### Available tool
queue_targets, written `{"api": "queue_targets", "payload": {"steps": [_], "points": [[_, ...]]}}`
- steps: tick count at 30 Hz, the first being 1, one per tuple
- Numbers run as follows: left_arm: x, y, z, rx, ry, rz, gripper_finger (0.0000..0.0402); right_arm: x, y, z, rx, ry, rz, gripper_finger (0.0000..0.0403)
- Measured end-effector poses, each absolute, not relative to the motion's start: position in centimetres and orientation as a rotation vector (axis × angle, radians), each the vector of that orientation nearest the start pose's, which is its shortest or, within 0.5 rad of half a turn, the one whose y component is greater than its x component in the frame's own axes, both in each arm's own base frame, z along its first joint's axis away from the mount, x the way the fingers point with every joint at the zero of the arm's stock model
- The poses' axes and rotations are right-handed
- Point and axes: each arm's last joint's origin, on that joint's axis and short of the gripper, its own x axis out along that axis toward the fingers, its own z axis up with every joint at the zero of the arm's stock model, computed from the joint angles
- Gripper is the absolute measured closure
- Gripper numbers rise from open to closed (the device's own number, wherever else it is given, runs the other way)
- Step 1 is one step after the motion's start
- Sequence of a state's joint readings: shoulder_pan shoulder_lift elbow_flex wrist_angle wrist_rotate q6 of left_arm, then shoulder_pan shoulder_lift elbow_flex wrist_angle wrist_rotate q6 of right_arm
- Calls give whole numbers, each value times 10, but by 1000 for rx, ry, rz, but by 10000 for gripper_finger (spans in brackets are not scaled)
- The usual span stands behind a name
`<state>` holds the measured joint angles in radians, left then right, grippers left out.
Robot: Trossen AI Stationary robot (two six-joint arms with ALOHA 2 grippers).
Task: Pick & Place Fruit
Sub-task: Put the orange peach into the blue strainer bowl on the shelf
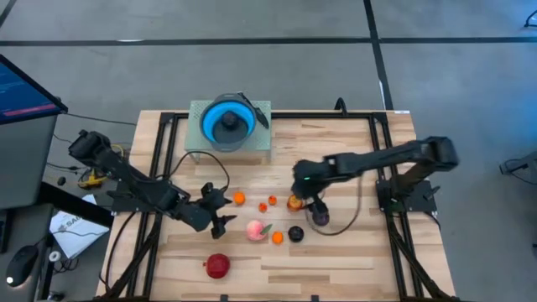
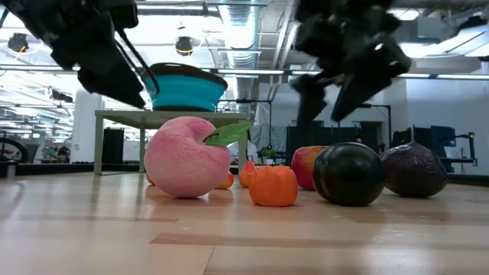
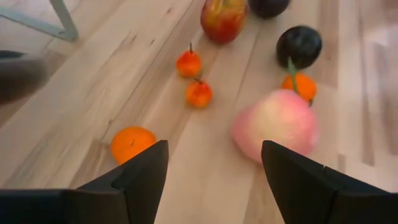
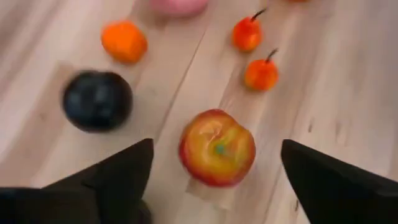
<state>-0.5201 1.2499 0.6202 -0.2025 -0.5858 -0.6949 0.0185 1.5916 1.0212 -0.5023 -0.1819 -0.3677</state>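
Fruit scattered mid-table: peach [image 1: 255, 229] centre, red apple [image 1: 217, 266] at 7 o'clock, yellow-red apple [image 4: 217, 148] at 2. Right gripper [image 4: 211, 171] spread above yellow-red apple; left gripper [image 3: 214, 165] spread beside peach.

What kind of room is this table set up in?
Probably a lab or workshop: a wooden table on a grey concrete floor, a monitor beside it, and exposed ceiling ducts and lights overhead.

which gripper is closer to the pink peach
Left. The left gripper, fingers open, sits just beside the pink peach. The right gripper, also open, is farther off, above a red-yellow apple.
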Motion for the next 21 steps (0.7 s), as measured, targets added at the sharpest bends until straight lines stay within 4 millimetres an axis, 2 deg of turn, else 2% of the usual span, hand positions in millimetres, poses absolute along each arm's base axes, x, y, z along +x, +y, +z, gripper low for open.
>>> {"api": "queue_targets", "payload": {"steps": [4, 9, 14, 21], "points": [[208, -100, 182, -231, 664, 316, 160, 334, 14, 187, -353, 1148, 484, 21], [206, -99, 177, -242, 671, 325, 171, 352, 23, 169, -504, 1207, 570, 23], [203, -98, 171, -244, 673, 325, 180, 358, 29, 159, -614, 1224, 608, 45], [202, -98, 167, -259, 657, 319, 188, 355, 29, 157, -600, 1266, 612, 103]]}}
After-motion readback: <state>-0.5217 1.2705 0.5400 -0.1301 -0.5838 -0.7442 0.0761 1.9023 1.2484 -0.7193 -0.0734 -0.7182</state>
